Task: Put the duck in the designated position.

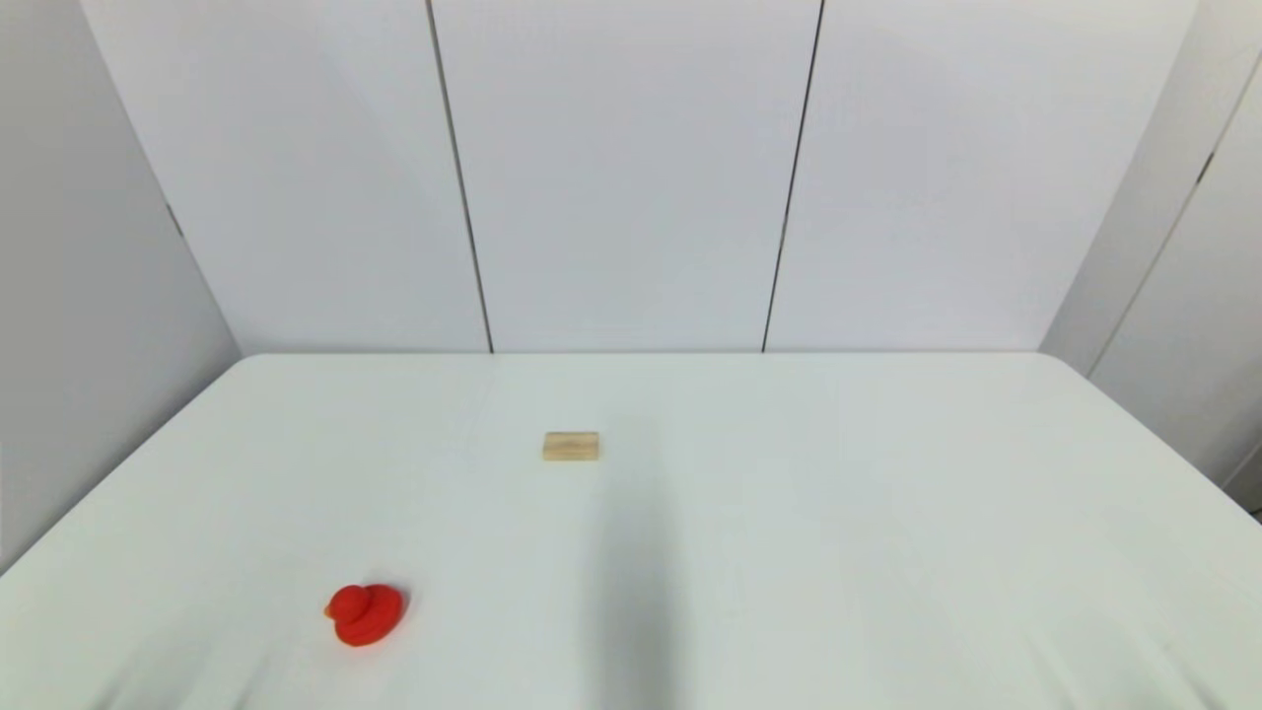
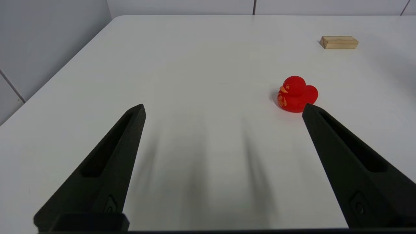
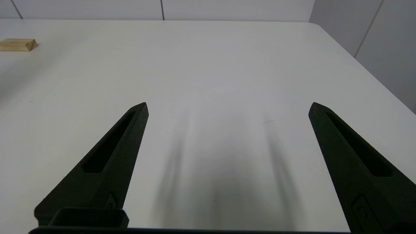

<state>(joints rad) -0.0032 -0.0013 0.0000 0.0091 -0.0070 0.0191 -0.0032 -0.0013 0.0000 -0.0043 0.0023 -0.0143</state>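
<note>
The duck [image 2: 297,94] is seen upright just beyond one finger of the wide-spread left tool [image 2: 224,109]; the right tool [image 3: 228,107] is likewise held wide, well apart from the duck.

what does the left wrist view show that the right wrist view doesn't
Only the left wrist view shows the red rubber duck, standing upright on the white table, and the left hand, open and empty above the table near the duck.

Only the right wrist view shows the right hand, open, empty, with nothing but bare tabletop ahead of it.

Both show the tan wooden block lying flat farther back, apart from the duck, plus the white table and the wall panels behind.
</note>
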